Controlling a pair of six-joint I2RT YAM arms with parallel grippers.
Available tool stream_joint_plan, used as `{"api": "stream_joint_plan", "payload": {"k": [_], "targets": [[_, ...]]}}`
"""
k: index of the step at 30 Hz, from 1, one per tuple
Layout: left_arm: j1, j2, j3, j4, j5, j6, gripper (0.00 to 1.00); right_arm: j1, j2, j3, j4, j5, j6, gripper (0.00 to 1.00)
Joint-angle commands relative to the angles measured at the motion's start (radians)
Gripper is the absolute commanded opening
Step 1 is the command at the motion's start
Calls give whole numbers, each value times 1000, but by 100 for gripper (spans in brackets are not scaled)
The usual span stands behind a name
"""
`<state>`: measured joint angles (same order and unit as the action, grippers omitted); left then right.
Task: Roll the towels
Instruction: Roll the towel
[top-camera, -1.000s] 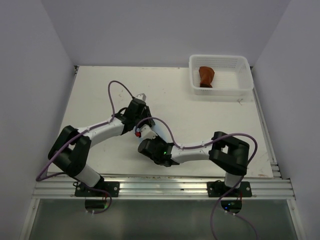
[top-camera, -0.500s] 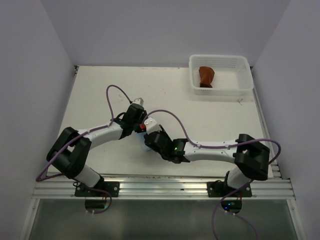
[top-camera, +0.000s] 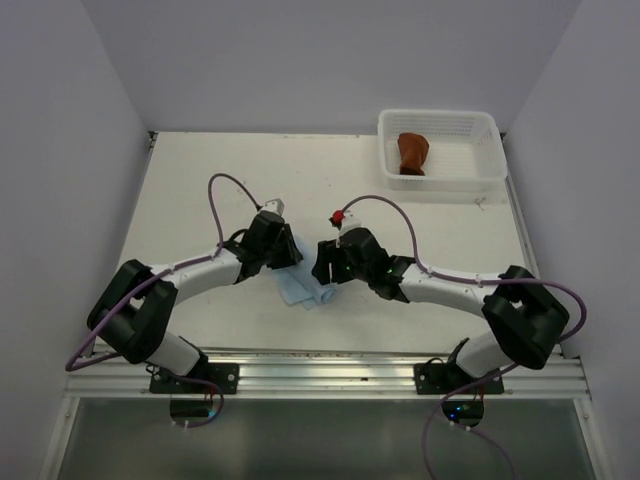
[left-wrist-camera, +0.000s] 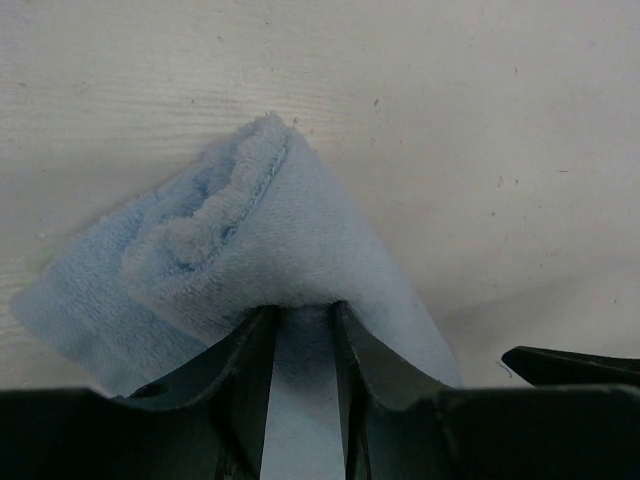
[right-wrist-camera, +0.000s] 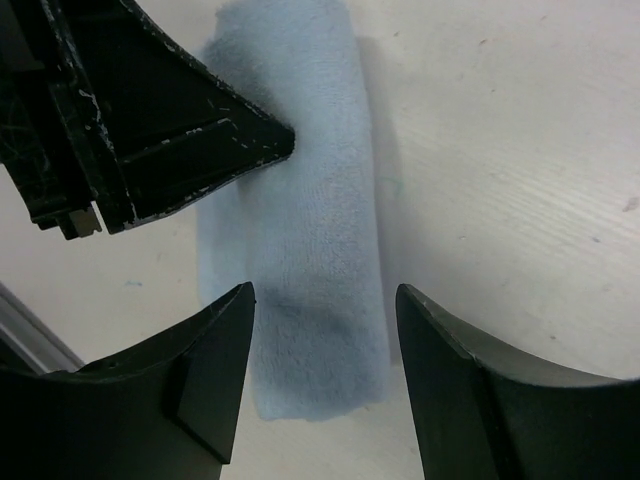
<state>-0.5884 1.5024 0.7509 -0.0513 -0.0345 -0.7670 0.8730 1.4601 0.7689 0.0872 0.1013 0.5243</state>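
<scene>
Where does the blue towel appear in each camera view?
Top external: the blue towel lies just below centre.
Left wrist: centre-left, pinched by the left gripper.
Right wrist: centre, running top to bottom.
Shared landmark: the left gripper, seen as a black wedge at upper left in the right wrist view.

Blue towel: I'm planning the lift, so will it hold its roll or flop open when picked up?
Probably floppy: the blue towel is soft terry, bunching where the left gripper pinches it. Its loose roll would likely unwind if lifted. Thin cloth, so probably light.
</scene>
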Motion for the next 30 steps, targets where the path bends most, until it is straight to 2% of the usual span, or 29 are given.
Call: {"api": "stream_joint_plan", "payload": {"k": [1, 8, 11, 12, 13, 15, 16, 19, 21, 25, 26, 30], "targets": [[5, -18, -33, -38, -28, 2, 34, -12, 51, -11, 124, -166, 83, 63], [4, -21, -48, -33, -24, -3, 33, -26, 167, -45, 186, -167, 106, 63], [4, -25, -56, -28, -21, -8, 33, -26, 189, -42, 177, -158, 82, 59], [4, -25, -58, -28, -21, -8, 33, -28, 192, -40, 172, -160, 76, 56], [4, -25, -58, -27, -19, -9, 33, -26, 189, -40, 171, -160, 68, 47], [4, -27, -55, -24, -16, -11, 33, -25, 181, -46, 177, -147, 51, 36], [5, -27, -51, -22, -15, -12, 34, -25, 169, -48, 174, -137, 45, 25], [4, -27, -27, -28, -10, -17, 33, -17, 149, -48, 152, -94, 10, 13], [4, -22, 7, -36, -11, -18, 33, 12, 128, -40, 111, -25, -46, 8], [7, -34, 68, -62, -18, -31, 34, 104, 102, -16, 30, 208, -150, 8], [7, -47, 83, -62, -18, -38, 34, 142, 103, -4, 5, 310, -182, 8], [9, -80, 110, -61, 11, -60, 34, 201, 131, 32, -47, 512, -224, 8]]}}
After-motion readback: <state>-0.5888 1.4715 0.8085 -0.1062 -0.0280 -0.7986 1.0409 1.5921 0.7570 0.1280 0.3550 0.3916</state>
